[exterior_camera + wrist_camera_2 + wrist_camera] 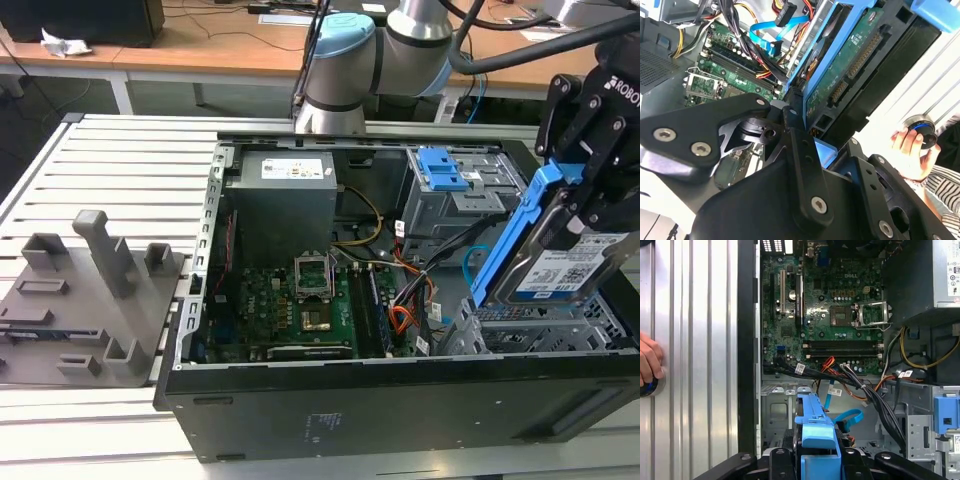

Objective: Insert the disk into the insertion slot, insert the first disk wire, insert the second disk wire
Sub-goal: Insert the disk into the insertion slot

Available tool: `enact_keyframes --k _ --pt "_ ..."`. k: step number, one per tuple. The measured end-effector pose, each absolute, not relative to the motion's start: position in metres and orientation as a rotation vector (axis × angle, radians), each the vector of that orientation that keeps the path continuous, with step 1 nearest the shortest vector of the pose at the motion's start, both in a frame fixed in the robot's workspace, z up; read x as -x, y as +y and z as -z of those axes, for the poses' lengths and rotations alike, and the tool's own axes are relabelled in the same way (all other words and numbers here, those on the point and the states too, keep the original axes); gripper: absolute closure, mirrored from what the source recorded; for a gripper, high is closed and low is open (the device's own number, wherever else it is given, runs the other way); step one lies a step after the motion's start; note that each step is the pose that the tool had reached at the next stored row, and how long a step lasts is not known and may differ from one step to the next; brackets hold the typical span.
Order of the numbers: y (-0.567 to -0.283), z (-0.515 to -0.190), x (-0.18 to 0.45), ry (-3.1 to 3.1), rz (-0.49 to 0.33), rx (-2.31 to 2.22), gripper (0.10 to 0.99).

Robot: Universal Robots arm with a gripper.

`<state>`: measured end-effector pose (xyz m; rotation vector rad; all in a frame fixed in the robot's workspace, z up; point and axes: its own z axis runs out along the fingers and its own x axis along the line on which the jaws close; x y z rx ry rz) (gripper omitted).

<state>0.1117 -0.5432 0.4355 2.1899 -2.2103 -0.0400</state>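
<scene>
The disk (560, 262) is being gripped by its blue caddy in the partly open end effector (578, 190) and is being held tilted, its lower edge hanging just over the insertion slot (545, 325) at the corner of the computer case (400, 410) on the exterior view's right (whether edge and cage are touching cannot be told). Open room is being left between the disk and the taller cage (445, 175), where the second disk wire (847, 416) is lying looped among other cables. Beyond the case wall, a person's hand (649, 360) is holding a dark round object at the slatted desk (695, 340), well apart.
</scene>
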Motion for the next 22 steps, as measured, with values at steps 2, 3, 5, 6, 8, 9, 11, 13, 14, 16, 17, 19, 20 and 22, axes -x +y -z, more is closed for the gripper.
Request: enact_keyframes --k 2,3,5,6,8,9,11,13,14,16,17,19,20,22 --pt "-0.544 -0.433 -0.112 -2.21 0.04 -2.19 0.722" --pt "-0.544 -0.432 -0.112 -2.21 0.04 -2.19 0.722" --pt "-0.544 -0.429 -0.113 -2.21 0.04 -2.19 0.722" --pt "-0.544 -0.428 -0.113 -2.21 0.04 -2.19 0.722" --pt "-0.544 -0.427 -0.113 -2.21 0.04 -2.19 0.722" --pt "-0.544 -0.426 -0.113 -2.21 0.04 -2.19 0.722" --pt "-0.544 -0.423 -0.113 -2.21 0.04 -2.19 0.722" --pt "-0.544 -0.421 -0.113 -2.21 0.04 -2.19 0.722" --pt "-0.544 -0.42 -0.113 -2.21 0.04 -2.19 0.722" --pt "-0.544 -0.418 -0.113 -2.21 0.04 -2.19 0.722" --pt "-0.544 -0.416 -0.113 -2.21 0.04 -2.19 0.722" --pt "-0.544 -0.414 -0.113 -2.21 0.04 -2.19 0.722" --pt "-0.544 -0.413 -0.113 -2.21 0.04 -2.19 0.722" --pt "-0.544 -0.411 -0.113 -2.21 0.04 -2.19 0.722"
